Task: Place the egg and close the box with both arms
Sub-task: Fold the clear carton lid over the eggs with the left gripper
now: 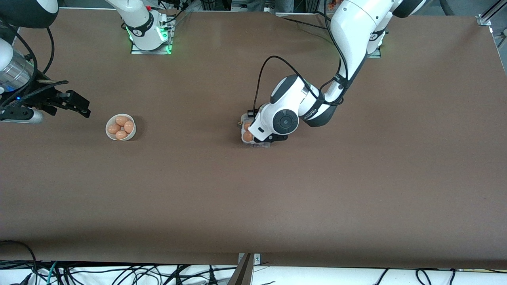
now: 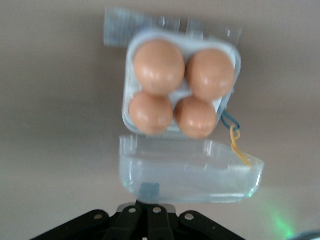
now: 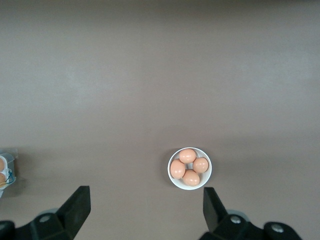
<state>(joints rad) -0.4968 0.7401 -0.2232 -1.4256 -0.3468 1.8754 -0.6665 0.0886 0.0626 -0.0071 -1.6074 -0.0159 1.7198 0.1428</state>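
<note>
Left gripper (image 2: 146, 220): we see it pressed together at the open lid (image 2: 190, 175) of the box (image 2: 131, 95).
Right gripper (image 3: 145, 210): spread, waiting above the bowl (image 3: 172, 181).

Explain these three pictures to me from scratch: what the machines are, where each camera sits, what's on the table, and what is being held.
Two white robot arms work at a brown table, each ending in black two-finger jaws.

The wide picture comes from a high camera facing the robots. The other two come from cameras on the arms' wrists, looking down past the jaws.

Near the table's middle sits a small clear egg carton with four brown eggs in its cells. Its hinged lid lies open. Toward the right arm's end of the table stands a white bowl with four more eggs.

The left gripper is low at the carton, shut at the edge of the open lid; whether it pinches the lid, I cannot tell. The right gripper waits open in the air near the bowl, holding nothing.
</note>
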